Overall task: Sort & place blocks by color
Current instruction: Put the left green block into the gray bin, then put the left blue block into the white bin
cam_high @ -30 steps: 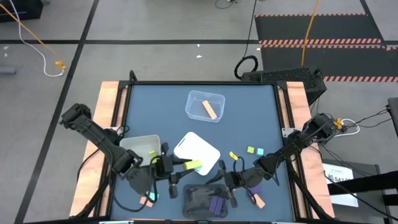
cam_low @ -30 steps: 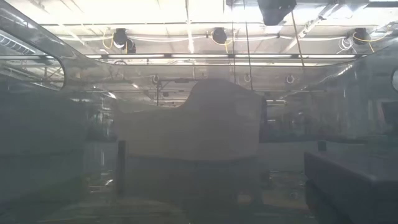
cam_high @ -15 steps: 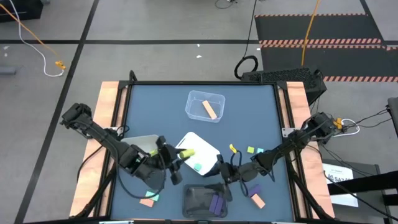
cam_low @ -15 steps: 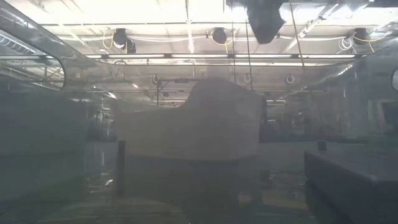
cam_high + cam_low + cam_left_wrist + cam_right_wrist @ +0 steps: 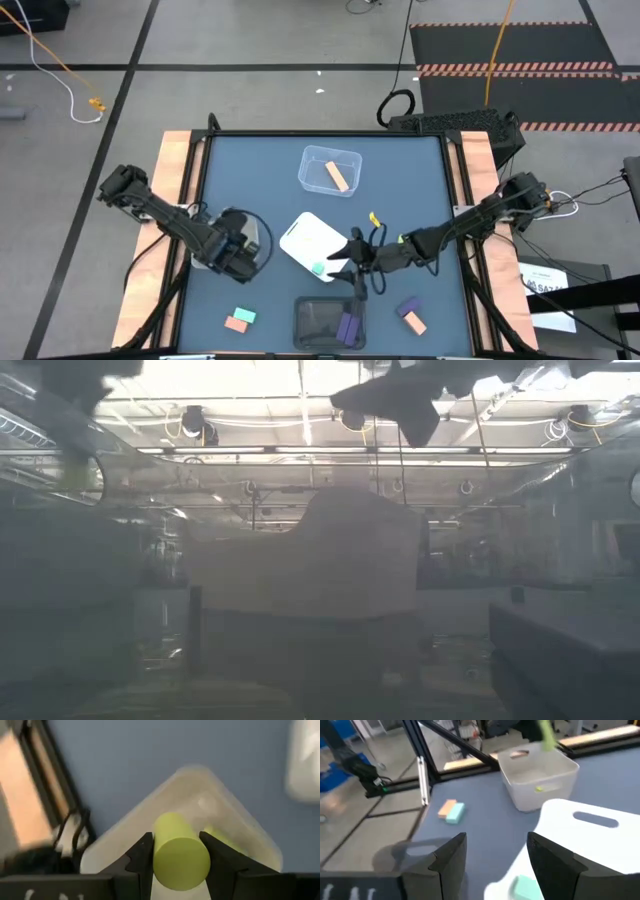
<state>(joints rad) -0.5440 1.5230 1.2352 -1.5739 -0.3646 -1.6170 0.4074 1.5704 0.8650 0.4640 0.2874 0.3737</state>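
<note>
My left gripper is shut on a yellow-green cylinder block and hangs over the pale bin at the table's left. Another yellow-green block lies in that bin. My right gripper stands open at the near right edge of the flat white bin, with nothing between its fingers. A mint-teal block lies on the white bin's near corner. An orange bar lies in the clear bin. My left gripper pinches the cylinder's curved sides between its two fingers, which lie along the cylinder. One round end faces back toward the wrist. The fingers slant steeply down from above. The cylinder is lifted clear, over the pale bin's opening.
A dark bin at the near edge holds purple blocks. An orange and a teal block lie near left; a purple and an orange block lie near right. A yellow piece lies right of the white bin.
My left gripper has carried the yellow-green cylinder from the white bin's near edge toward the table's left, over the pale bin, and tipped from nearly level to pointing steeply down. My right gripper has moved from beside the dark bin toward the far edge, up to the white bin.
</note>
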